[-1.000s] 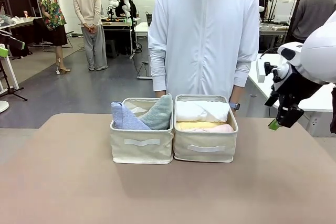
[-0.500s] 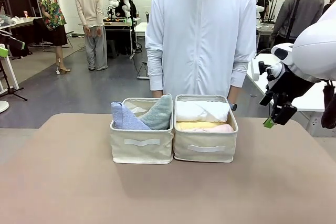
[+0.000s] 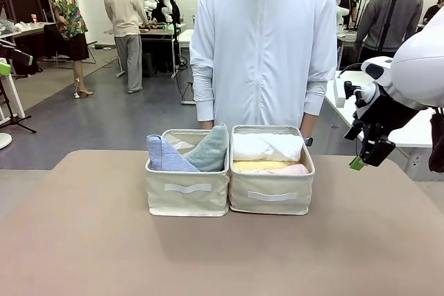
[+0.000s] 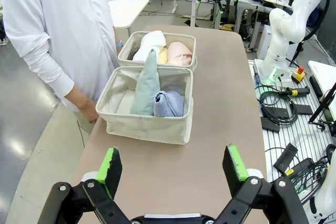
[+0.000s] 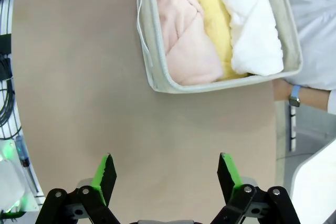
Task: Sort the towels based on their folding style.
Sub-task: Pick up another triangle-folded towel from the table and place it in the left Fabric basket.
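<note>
Two beige bins stand side by side mid-table. The left bin holds two triangle-folded towels, a light blue one and a teal-green one. Rolled towels fill the right bin: white, yellow and pink. My right gripper hangs open above the table's right edge, well clear of the bins. From its wrist I see my right gripper over bare table below the pink, yellow and white rolls. My left gripper is open and empty, short of the nearer bin.
A person in a white hooded jacket stands right behind the bins, one hand low beside the nearer bin, a blue-banded wrist past the far bin. Bare tabletop lies in front of the bins and to both sides.
My right gripper has barely drifted to the left. The towels and the bins have not moved; the person at the table has shifted slightly to the left.
</note>
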Robot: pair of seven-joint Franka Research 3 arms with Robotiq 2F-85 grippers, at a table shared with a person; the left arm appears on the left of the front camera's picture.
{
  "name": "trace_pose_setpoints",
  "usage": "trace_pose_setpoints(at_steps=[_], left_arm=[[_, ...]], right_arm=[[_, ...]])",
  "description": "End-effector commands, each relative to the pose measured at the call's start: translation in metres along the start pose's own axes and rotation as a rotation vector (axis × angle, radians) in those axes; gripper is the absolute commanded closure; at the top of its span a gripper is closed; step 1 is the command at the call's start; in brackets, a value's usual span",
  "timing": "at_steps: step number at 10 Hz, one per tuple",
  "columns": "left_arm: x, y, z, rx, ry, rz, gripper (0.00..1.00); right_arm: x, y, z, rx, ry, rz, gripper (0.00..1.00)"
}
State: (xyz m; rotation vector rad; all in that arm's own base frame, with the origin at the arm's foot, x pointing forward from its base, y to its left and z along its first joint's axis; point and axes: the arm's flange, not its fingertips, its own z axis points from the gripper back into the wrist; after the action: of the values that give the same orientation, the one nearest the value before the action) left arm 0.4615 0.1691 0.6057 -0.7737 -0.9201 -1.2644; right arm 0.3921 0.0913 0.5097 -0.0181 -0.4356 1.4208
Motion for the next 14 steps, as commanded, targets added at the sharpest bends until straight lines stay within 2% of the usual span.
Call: trace_pose_setpoints(at_steps=[1,2,3,5,6,8,10,13,14], left_arm=[[0.002,0.0,0.002,-0.003,-0.01,-0.009,0.0],[0.002,0.0,0.002,-0.003,-0.01,-0.009,0.0],[0.002,0.0,0.002,-0.003,-0.01,-0.009,0.0],[0.002,0.0,0.002,-0.003,-0.01,-0.009,0.0],[0.002,0.0,0.002,-0.003,-0.01,-0.009,0.0],[0.002,0.0,0.002,-0.003,-0.01,-0.009,0.0],[0.002,0.0,0.002,-0.003,-0.01,-0.009,0.0],[0.002,0.0,0.002,-0.003,-0.01,-0.009,0.0],[0.002,0.0,0.002,-0.003,-0.01,-0.009,0.0]], right_arm=[[0.0,0.0,0.0,0.0,0.0,0.0,0.0],[-0.013,-0.005,0.04,0.09,-0.088,0.021,0.0],[-0.043,-0.019,0.084,0.109,-0.237,0.008,0.0],[-0.121,-0.041,0.148,0.18,-0.561,-0.116,0.0],[-0.16,-0.051,0.16,0.216,-0.68,-0.15,0.0],[-0.23,-0.069,0.154,0.239,-0.856,-0.197,0.0],[-0.28,-0.074,0.129,0.225,-0.949,-0.207,0.0],[-0.311,-0.069,0.108,0.156,-1.058,-0.168,0.0],[-0.309,-0.071,0.11,0.071,-1.11,-0.208,0.0]])
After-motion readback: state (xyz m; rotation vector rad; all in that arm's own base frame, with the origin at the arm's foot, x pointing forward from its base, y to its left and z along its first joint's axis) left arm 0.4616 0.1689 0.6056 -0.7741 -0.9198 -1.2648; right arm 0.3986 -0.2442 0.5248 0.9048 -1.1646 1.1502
